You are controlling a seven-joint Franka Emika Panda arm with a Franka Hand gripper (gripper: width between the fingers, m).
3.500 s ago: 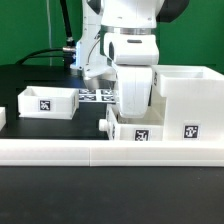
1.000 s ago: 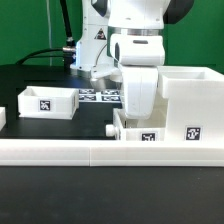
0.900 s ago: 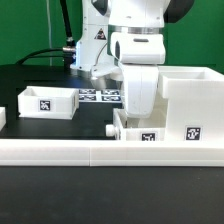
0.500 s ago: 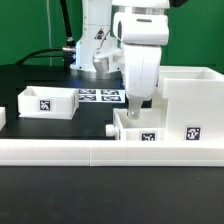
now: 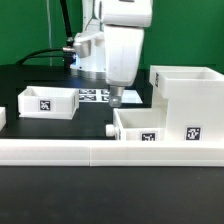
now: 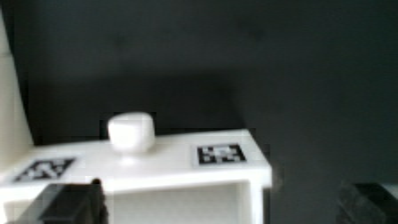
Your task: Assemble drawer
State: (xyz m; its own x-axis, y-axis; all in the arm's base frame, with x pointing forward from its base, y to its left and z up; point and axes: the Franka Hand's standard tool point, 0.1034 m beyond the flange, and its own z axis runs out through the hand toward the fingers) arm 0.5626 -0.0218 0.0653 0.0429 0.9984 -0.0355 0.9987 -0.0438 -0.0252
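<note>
The tall white housing (image 5: pixel 186 98) stands at the exterior view's right, open at the top, with a tag low on its front. A small white tray (image 5: pixel 136 127) lies right against its left side, just behind the rail. A second tray (image 5: pixel 48 101) sits apart at the left. My gripper (image 5: pixel 114 98) hangs above the table between the two trays, up and to the left of the near tray, open and empty. In the wrist view a tray's face with a round white knob (image 6: pixel 130 134) and two tags lies below my gripper (image 6: pixel 217 205), whose dark fingers (image 6: pixel 68 205) stand wide apart.
A long low white rail (image 5: pixel 100 152) runs across the front. The marker board (image 5: pixel 95 96) lies flat behind the gripper. A small white piece (image 5: pixel 2 117) shows at the left edge. The arm's base and cables stand at the back.
The gripper was down on the tray beside the housing; it has let go, risen and moved to the exterior view's left. The tray stays against the housing.
</note>
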